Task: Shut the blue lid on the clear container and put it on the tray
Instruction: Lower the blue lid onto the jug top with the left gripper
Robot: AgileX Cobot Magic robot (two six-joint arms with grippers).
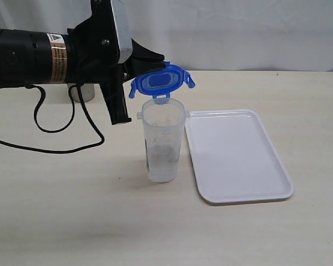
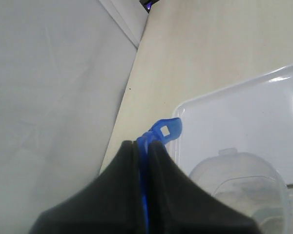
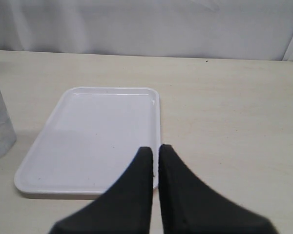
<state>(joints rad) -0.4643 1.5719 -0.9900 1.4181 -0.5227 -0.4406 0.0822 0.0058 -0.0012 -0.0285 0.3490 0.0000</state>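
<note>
My left fingers (image 2: 135, 152) are pinched tight on one edge of the blue lid (image 1: 161, 81), which hangs just above the clear container (image 1: 162, 141), tipped steeply with its broad face turned outward, not yet flat over the mouth. 1 locking tab droops toward the container's rim and looks close to touching it, though I cannot tell if it does. To do this step well, I judge I must roll my wrist until the lid is level, centre it over the container's flared rim, and only then come straight down; lowered while tilted, the lid would catch 1 side of the rim and push the tall, light container over. The 4 tabs should hang outside the rim before I press, and I hold only an edge, so the press has to be gentle and square. My right fingers (image 3: 150, 156) are drawn nearly together with nothing between them, hovering short of the near end of the tray (image 1: 238, 155), on the far side of the container from my left arm; they could steady the container's wall while I seat the lid. The tray lies flat on the desk (image 1: 72, 210) just beside the container, close but apart from it. Behind the container, past my left arm, a pale cup (image 1: 84, 92) stands mostly hidden, and my black cable (image 1: 61, 130) loops over the desk on that same side; neither blocks the way down.
</note>
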